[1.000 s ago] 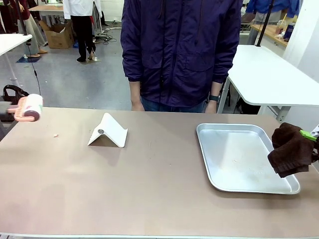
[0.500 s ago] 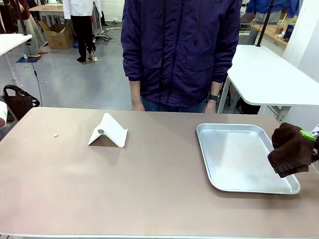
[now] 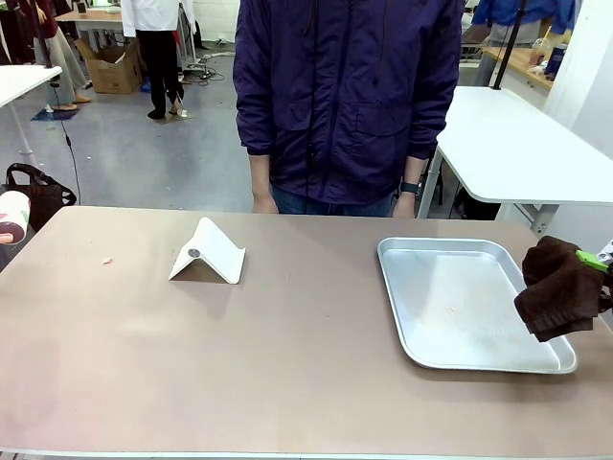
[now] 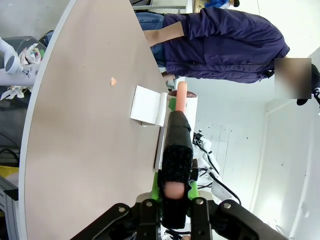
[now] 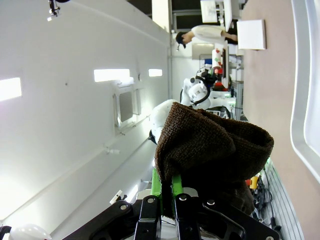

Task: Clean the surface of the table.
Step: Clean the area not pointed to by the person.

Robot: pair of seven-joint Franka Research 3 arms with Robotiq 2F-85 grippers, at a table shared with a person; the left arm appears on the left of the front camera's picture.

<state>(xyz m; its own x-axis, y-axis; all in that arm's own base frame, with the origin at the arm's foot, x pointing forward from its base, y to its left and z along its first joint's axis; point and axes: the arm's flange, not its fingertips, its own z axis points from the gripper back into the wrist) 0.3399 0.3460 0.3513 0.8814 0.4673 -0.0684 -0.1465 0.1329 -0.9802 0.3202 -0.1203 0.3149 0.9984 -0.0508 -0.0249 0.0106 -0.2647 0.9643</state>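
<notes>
Bright, even overhead light; soft shadows on the table (image 3: 287, 364); wrist views bend at edges.

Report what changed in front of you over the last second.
The lint roller, held in the left gripper, withdrew leftward, nearly out of the front view, then crept slightly back. The right gripper keeps the brown cloth by the tray. The white stand and crumb are unmoved.

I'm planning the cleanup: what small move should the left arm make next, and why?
Probably lower the left fingers, shut on the roller, toward the crumb on the left side of the table. The roller hangs in the air by the left edge, not touching the top, and that crumb is the nearest debris visible.
</notes>
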